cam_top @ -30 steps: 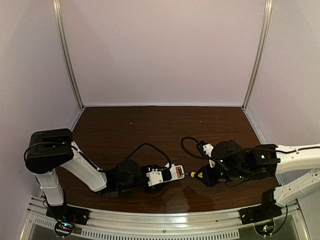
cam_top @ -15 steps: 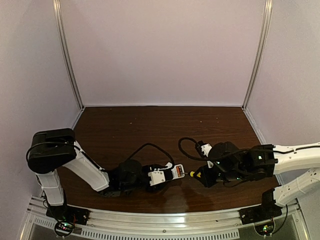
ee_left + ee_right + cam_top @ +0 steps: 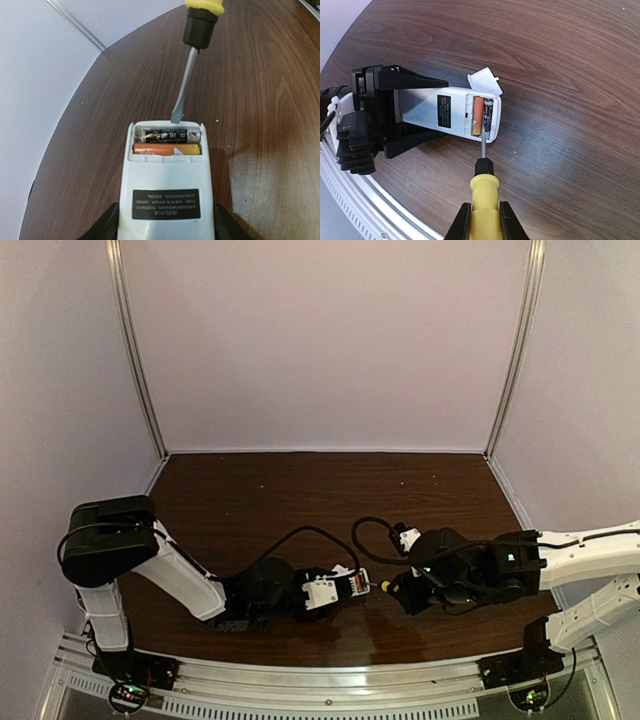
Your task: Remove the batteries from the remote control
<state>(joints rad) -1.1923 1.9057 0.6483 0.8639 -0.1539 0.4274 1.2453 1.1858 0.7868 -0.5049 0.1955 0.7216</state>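
**Batteries** (image 3: pixel 482 116): two, seated side by side in the open compartment (image 3: pixel 166 141) at the end of the remote control. The dark battery (image 3: pixel 169 134) was lodged against the end wall, with the orange battery (image 3: pixel 166 149) touching it on the inner side. Neither had yet been lifted out.

**Remote control** (image 3: pixel 166 195): white, turned back-up with its label showing. It was clamped across its width by the left hand (image 3: pixel 166 227), judged a brace against sliding under prying.

**Flat-blade screwdriver** (image 3: pixel 186 80): yellow-handled, gripped at the handle by the right hand (image 3: pixel 484 220), its fingers closed on it. The blade tip was set over the seam between the orange and dark batteries, apparently to lever one out first. Actual contact could not be told.

**Battery cover** (image 3: pixel 485 80): small, white, left loose on the counter (image 3: pixel 570 75) just beside the remote's open end, clear of the blade.
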